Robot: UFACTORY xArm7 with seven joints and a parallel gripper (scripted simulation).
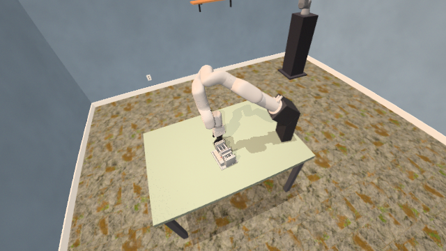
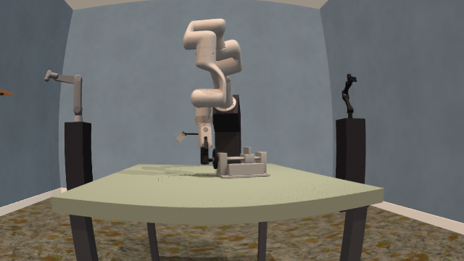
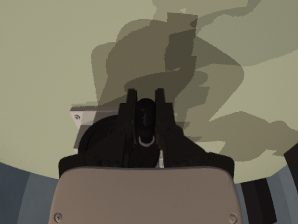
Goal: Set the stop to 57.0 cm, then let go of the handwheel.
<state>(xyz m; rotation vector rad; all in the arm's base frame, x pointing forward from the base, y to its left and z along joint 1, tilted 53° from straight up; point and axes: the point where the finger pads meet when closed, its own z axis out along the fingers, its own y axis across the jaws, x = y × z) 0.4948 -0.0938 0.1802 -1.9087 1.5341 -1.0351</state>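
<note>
Pale green table (image 2: 152,196), handwheel (image 2: 215,159) rim upright, shaft level, fingers (image 2: 205,158) clenched on it.

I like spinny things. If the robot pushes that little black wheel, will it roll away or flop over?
Probably not. The handwheel sits on a shaft running into the grey fixture, so it likely turns in place. It looks stiff, not floppy. The fixture's wide flat base on the table makes tipping unlikely. The gripper has its fingers shut on the wheel's handle.

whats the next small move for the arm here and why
Probably keep cranking: the pincer is shut on the handwheel at the left end of the grey fixture, and no scale reading is legible, so letting go seems premature.
</note>
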